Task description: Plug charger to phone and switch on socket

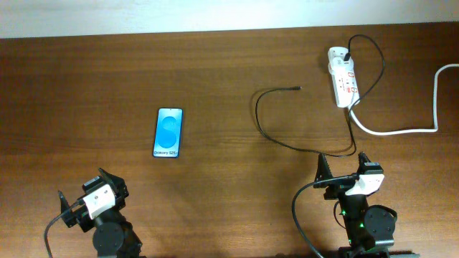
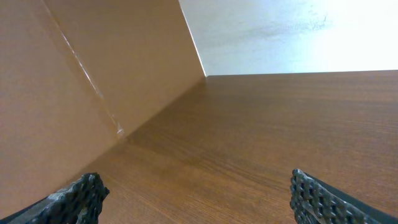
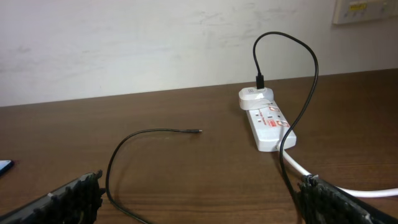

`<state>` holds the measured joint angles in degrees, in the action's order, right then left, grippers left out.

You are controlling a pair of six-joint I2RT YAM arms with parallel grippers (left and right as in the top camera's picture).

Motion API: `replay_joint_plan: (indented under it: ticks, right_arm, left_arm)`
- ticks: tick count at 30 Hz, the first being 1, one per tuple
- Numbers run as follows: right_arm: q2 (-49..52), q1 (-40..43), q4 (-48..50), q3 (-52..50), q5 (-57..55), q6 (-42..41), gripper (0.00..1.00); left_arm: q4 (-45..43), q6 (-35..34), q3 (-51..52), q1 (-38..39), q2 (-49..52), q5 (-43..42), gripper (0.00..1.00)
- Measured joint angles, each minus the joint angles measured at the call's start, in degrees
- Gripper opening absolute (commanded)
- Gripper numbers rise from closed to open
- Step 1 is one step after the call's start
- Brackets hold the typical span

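The phone [image 1: 168,132] lies flat, screen up, left of the table's middle; only its blue corner [image 3: 5,165] shows in the right wrist view. The charger's thin black cable [image 1: 267,132] curves across the table, its plug tip [image 1: 297,88] lying free; the tip also shows in the right wrist view [image 3: 197,131]. The white socket [image 1: 342,77] sits at the back right, the charger's adapter plugged into its far end [image 3: 256,95]. My left gripper [image 1: 92,193] is open and empty at the front left [image 2: 196,196]. My right gripper [image 1: 343,172] is open and empty [image 3: 202,199], near the cable.
The socket's thick white lead [image 1: 401,130] runs right and up to the table's right edge. A brown wall panel [image 2: 81,87] stands at the left side of the left wrist view. A white wall [image 3: 124,43] backs the table.
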<state>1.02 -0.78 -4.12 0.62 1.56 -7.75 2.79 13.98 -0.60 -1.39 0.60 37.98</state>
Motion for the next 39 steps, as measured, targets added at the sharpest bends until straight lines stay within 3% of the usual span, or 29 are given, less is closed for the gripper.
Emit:
replay_joint_plan:
  ticks: [8, 39]
  right_arm:
    - [0.00, 0.00, 0.24, 0.00, 2.60, 0.02, 0.98]
    - [0.00, 0.00, 0.24, 0.00, 2.62, 0.00, 0.98]
  left_arm:
    - [0.28, 0.00, 0.00, 0.02, 1.51, 4.31, 0.99]
    - [0.33, 0.00, 0.00, 0.02, 1.51, 4.52, 0.99]
